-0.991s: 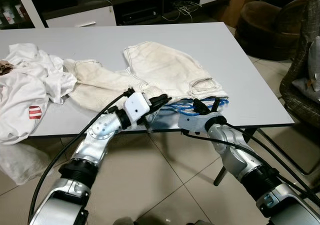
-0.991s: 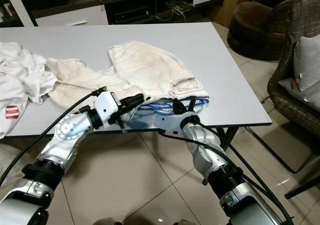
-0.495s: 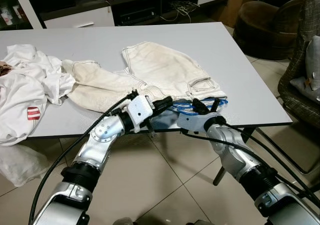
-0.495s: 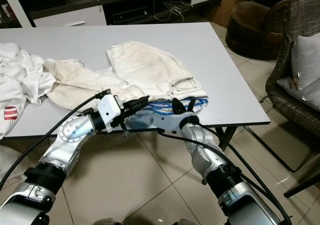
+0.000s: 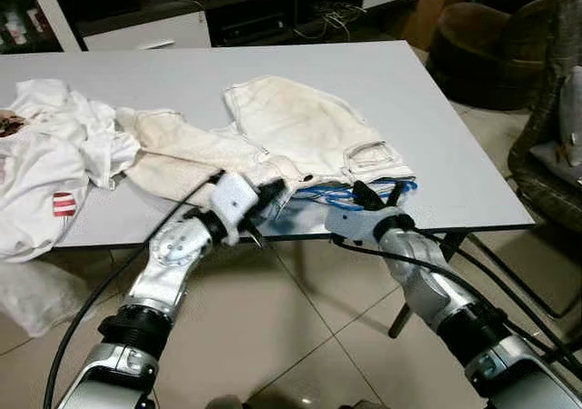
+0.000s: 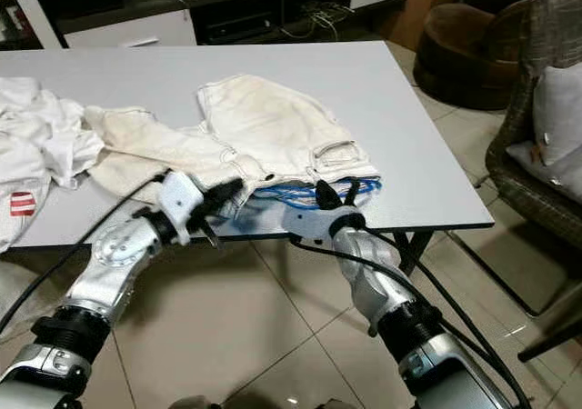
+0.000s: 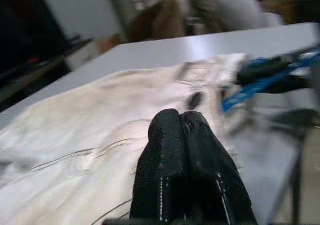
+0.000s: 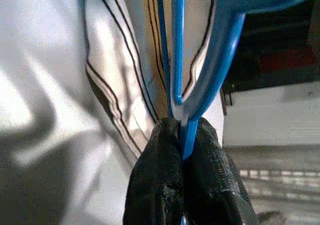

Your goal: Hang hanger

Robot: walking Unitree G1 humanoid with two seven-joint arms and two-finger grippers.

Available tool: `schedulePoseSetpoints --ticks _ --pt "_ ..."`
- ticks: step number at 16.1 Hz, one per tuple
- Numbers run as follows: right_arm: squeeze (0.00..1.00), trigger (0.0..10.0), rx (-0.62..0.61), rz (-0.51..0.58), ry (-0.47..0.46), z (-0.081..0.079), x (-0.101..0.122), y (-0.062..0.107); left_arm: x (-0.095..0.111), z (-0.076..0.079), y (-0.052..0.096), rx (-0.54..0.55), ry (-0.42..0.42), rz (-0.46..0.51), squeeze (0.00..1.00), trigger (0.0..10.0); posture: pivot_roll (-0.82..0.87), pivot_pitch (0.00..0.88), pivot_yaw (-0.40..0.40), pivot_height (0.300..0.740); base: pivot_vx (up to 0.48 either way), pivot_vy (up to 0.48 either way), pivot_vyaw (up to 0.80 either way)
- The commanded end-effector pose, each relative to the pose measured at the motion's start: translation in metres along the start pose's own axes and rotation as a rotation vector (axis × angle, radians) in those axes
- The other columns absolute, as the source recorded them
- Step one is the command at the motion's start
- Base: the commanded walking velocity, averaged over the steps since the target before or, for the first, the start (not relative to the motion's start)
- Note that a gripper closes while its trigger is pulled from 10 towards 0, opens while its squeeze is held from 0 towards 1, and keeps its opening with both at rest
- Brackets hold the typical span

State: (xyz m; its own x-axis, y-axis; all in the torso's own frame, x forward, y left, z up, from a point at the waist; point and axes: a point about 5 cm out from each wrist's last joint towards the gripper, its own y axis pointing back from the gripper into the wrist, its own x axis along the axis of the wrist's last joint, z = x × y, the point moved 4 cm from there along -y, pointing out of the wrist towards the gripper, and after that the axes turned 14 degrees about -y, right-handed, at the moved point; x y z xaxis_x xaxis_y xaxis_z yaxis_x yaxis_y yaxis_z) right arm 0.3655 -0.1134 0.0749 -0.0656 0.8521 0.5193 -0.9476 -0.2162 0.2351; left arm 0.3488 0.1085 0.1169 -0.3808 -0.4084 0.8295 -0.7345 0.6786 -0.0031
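A blue hanger (image 5: 338,194) lies at the table's near edge, partly tucked under a pair of cream trousers (image 5: 300,123) spread on the grey table (image 5: 455,182). My right gripper (image 5: 377,194) is shut on the hanger's thin blue bar (image 8: 220,60), with the fingertips (image 8: 165,135) pinching only the bar, beside the striped waistband. My left gripper (image 5: 268,192) is at the table edge just left of the hanger, over the trousers' hem. Its fingers (image 7: 167,130) are pressed together with nothing between them, above the cream cloth (image 7: 90,135).
A white shirt (image 5: 45,164) with a red patch is heaped on the table's left end. A woven armchair (image 5: 555,127) and a brown seat (image 5: 473,45) stand to the right. A dark TV cabinet (image 5: 182,9) runs behind the table. Tiled floor lies below.
My left gripper has drawn back leftward from the hanger to the trousers' hem. The right gripper stays on the hanger.
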Motion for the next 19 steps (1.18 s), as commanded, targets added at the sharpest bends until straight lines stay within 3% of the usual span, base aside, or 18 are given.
schedulePoseSetpoints --ticks 1,6,13,17,19 --pt "0.00 10.0 -0.019 -0.015 -0.059 0.002 -0.004 0.000 -0.001 -0.008 0.000 0.054 0.012 -0.010 0.00 10.0 0.04 0.000 0.043 0.740 0.000 0.000 0.00" --pt "0.00 10.0 -0.072 -0.042 -0.187 0.002 -0.016 0.005 -0.004 -0.029 0.002 0.254 0.154 -0.002 0.00 10.0 0.03 0.000 0.047 0.740 0.000 0.000 0.00" --pt "0.00 10.0 -0.125 -0.004 -0.231 0.010 -0.013 0.006 -0.004 -0.048 0.008 0.382 0.241 0.021 0.00 10.0 0.03 0.000 0.046 0.740 0.000 0.000 0.00" --pt "0.00 10.0 -0.110 0.042 -0.231 0.005 -0.003 0.006 -0.005 -0.050 0.014 0.398 0.229 0.017 0.00 10.0 0.03 0.000 0.045 0.740 0.000 0.000 0.00" --pt "0.00 10.0 -0.106 0.058 -0.231 0.002 -0.001 0.007 -0.010 -0.041 0.020 0.400 0.250 0.009 0.00 10.0 0.03 0.000 0.044 0.740 0.000 0.000 0.00"
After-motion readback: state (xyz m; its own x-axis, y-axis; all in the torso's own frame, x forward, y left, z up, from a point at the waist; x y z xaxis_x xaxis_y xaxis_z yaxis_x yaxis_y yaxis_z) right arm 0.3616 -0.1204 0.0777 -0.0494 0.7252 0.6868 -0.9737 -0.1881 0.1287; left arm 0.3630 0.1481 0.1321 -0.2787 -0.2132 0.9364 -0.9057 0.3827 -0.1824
